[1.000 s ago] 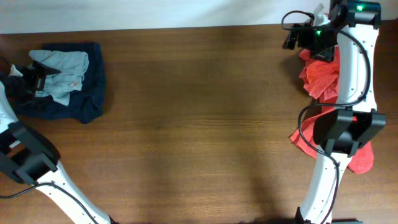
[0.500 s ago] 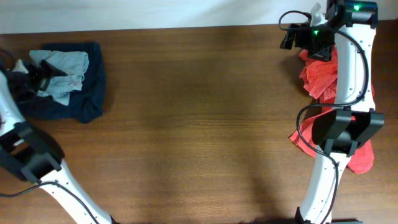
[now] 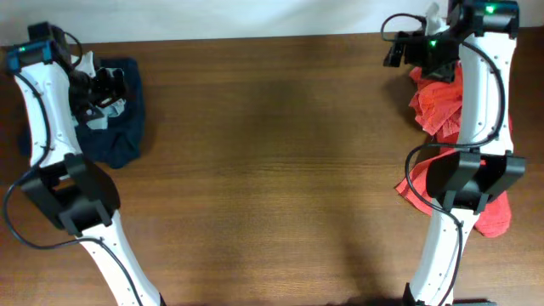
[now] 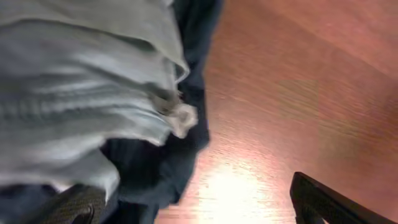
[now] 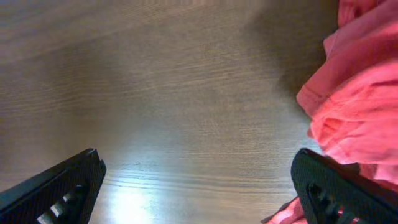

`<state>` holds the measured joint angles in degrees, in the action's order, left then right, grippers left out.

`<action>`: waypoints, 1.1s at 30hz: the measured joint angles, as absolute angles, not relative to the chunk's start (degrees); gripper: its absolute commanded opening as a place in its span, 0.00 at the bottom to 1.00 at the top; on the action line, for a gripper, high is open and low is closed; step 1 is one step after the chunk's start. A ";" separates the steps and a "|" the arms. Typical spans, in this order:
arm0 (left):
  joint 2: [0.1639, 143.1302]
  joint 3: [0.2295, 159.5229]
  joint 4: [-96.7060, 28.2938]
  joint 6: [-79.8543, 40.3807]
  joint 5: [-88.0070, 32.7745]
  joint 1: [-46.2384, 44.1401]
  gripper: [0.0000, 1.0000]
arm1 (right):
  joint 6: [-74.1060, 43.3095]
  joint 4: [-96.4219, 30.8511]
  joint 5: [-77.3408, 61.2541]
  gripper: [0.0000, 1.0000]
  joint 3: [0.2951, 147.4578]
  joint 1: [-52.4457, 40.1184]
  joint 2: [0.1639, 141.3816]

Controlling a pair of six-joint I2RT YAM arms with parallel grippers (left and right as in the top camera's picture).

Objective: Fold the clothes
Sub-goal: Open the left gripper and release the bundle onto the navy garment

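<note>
Three garments (image 3: 121, 140), two arms (image 3: 478, 85)

White arm links (image 3: 444, 246), black joint housings (image 3: 463, 174), looping black cables (image 3: 410, 170), green lights (image 3: 491, 10).

1. A brown, wood-grained table (image 3: 272, 170) carries clothes at both ends.
2. A dark navy garment (image 3: 127, 127) lies crumpled near the far-left corner.
3. An orange-red shirt (image 3: 433, 110) sprawls along the right edge, well apart from it.

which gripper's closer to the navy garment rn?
Left. The left gripper hangs directly over the navy garment and the pale blue-grey shirt lying on it, jaws open; the right gripper is across the table, beside the orange-red shirt.
</note>
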<state>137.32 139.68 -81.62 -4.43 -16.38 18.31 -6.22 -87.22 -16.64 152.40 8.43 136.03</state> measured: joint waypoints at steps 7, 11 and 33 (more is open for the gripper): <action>127.63 141.51 -82.15 -4.03 -13.19 18.06 0.95 | -5.52 -89.47 -16.64 0.98 159.22 8.40 133.88; 123.31 142.10 -82.87 -4.03 -13.02 18.11 0.95 | -4.49 -92.47 -17.78 0.98 162.60 8.34 130.78; 96.47 142.63 -83.05 3.68 -19.31 15.86 0.99 | 1.50 -96.97 -2.07 0.99 172.37 -5.48 95.09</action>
<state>96.47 142.63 -83.05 3.68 -19.31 15.86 1.50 -96.97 -2.07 172.37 -5.48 95.09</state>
